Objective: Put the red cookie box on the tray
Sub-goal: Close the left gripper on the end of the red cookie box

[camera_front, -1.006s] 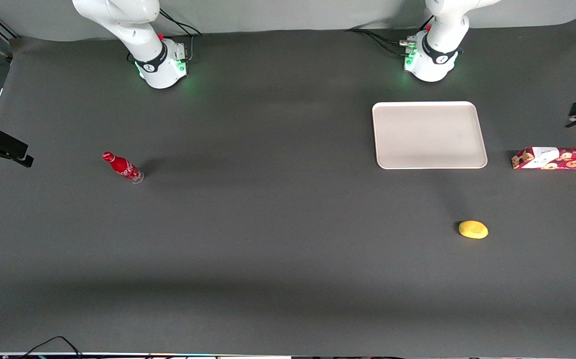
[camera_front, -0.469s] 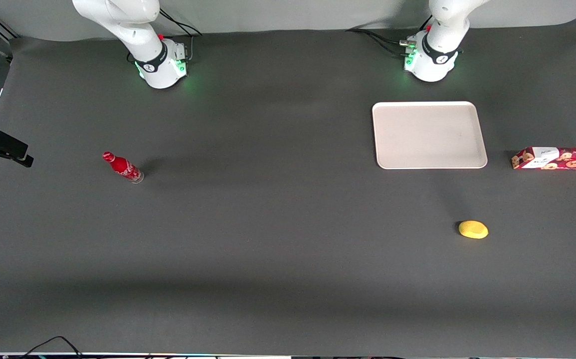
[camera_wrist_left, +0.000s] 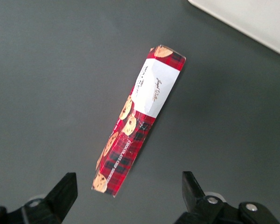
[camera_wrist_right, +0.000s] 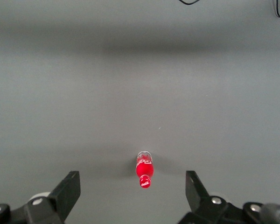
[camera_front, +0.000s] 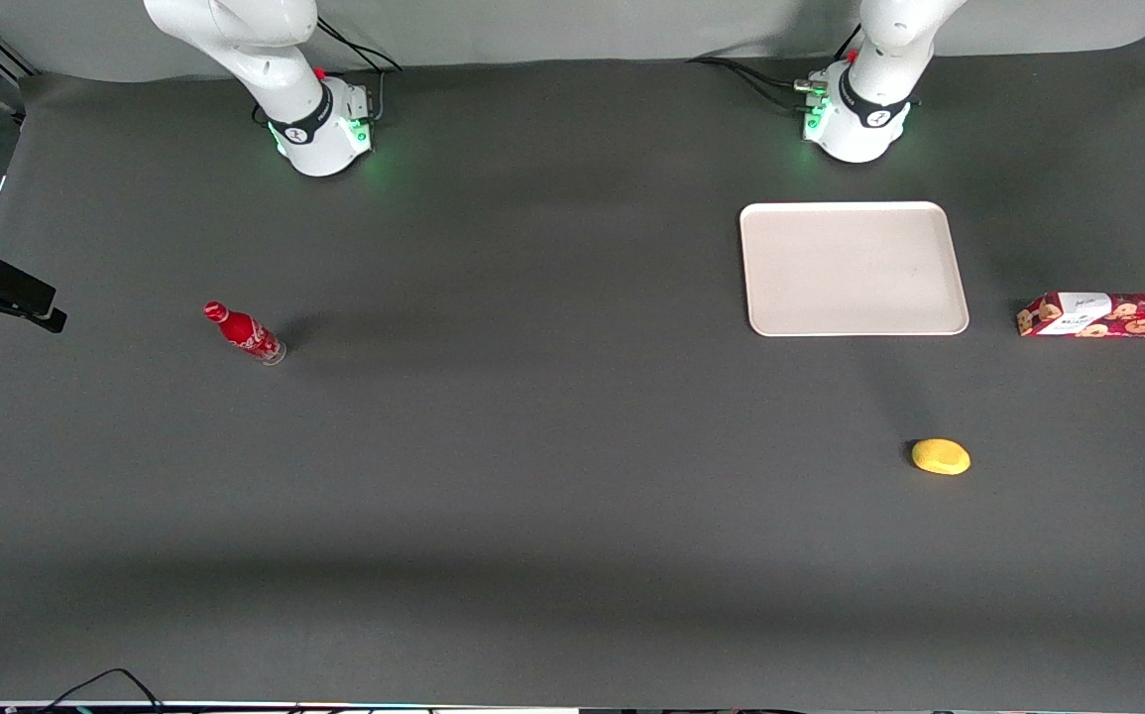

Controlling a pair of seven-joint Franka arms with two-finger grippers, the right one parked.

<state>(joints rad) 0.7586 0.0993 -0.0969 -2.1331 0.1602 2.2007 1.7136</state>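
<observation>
The red cookie box (camera_front: 1112,314) lies flat on the dark table at the working arm's end, a short gap away from the tray (camera_front: 852,268). In the left wrist view the box (camera_wrist_left: 140,119) lies at a slant below the camera, white label patch up, and a corner of the tray (camera_wrist_left: 252,18) shows. My left gripper (camera_wrist_left: 129,196) hangs above the box, open wide with nothing between its fingers, and one end of the box lies under the gap. In the front view only a dark sliver of the gripper shows at the frame's edge.
A yellow lemon-like object (camera_front: 941,456) lies nearer the front camera than the tray. A small red soda bottle (camera_front: 243,332) stands toward the parked arm's end. The working arm's base (camera_front: 855,124) stands above the tray in the front view.
My left gripper has slid almost out of the front view at the working arm's end. The box, tray, bottle and yellow object have not moved.
</observation>
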